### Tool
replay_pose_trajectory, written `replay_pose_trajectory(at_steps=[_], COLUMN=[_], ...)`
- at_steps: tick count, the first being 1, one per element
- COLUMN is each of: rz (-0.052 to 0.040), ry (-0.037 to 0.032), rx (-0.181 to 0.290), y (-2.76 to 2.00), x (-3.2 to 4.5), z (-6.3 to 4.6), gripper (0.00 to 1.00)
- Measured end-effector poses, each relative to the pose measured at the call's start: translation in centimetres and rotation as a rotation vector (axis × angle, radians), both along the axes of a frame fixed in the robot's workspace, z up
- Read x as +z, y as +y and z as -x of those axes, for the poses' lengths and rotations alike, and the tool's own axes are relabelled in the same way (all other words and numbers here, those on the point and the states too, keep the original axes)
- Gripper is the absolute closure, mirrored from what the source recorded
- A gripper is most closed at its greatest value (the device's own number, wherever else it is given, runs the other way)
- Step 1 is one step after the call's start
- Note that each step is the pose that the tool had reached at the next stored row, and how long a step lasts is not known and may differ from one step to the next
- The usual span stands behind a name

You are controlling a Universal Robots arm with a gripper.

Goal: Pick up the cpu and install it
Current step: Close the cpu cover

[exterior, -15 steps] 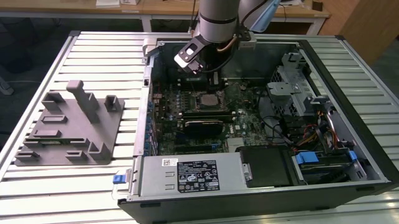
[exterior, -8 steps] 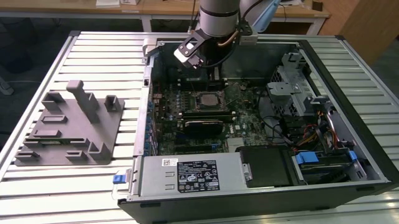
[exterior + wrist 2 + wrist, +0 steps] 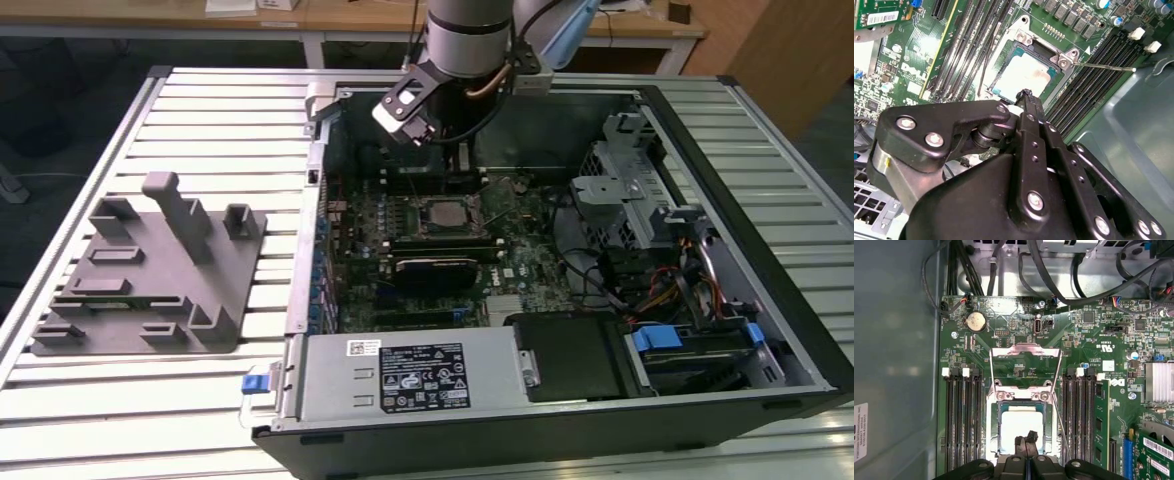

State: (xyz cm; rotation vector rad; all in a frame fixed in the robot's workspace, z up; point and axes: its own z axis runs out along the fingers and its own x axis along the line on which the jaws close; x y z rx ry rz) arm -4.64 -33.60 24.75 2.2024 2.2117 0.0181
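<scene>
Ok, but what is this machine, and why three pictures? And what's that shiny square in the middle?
It is a robot arm with a gripper, its pinching hand. The exterior view comes from a camera off the arm: an open computer case stands on a metal table, with a grey pegged plate beside it on the exterior view's left. The two wrist views come from cameras riding on the arm, looking into the computer. The shiny square is the cpu, the computer's thinking chip. It lies in its socket on the green board. The gripper hangs over it, shut and holding nothing.
</scene>
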Motion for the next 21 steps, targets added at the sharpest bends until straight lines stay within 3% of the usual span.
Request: replay_pose_trajectory(at_steps=[21], rz=[-0.0004], ry=[-0.0002], rx=[0.000], y=[0.00], x=[1.67], z=[0.0], gripper=[0.89])
